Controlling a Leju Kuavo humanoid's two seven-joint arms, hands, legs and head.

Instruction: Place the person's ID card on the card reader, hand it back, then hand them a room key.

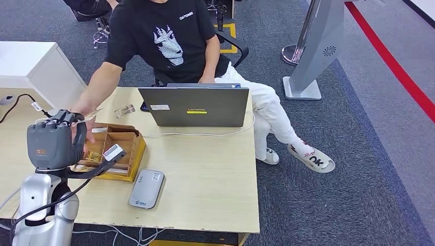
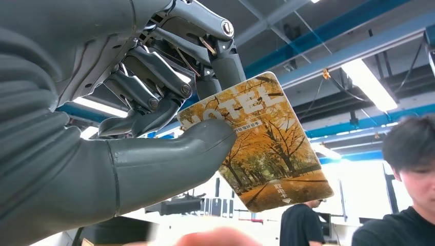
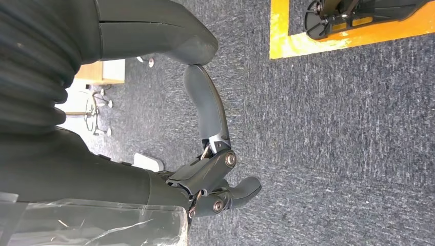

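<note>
- Table (image 1: 205,174): light wood top, running from my body out toward the seated person (image 1: 174,36) at 12 o'clock.
- Person: black printed tee, white trousers, in a chair on the far side of the table. One arm reaches across to about 10 o'clock, and that person's hand (image 1: 82,128) sits right by my raised left hand; whether it touches the card I cannot tell.
- Laptop (image 1: 197,106): grey, open, lid back toward me, at 12 o'clock on the table's far edge.
- Wooden tray (image 1: 134,148): divided box at 10 o'clock, partly behind my left hand, with cards in its compartments.
- My left hand (image 1: 51,143): lifted over the table's left side at 9–10 o'clock, back of the hand toward my head camera. Wrist view shows the thumb (image 2: 169,154) pressed on the card face with fingers (image 2: 154,77) curled behind. Firm pinch.
- My right hand (image 3: 210,174): hangs over grey carpet, away from the table. Fingers loosely bent, the index fingertip meeting the thumb tip, nothing in them.
- Card reader (image 1: 146,188): flat grey unit on the table at 11 o'clock, just nearer me than the tray.
- Room key (image 2: 261,143): hotel card with autumn-tree print, "HOTEL" lettering across it, pinched at one corner in my left hand, the rest standing free.
- Small clear plastic piece (image 1: 124,110) lies on the table beside the laptop's left corner.
</note>
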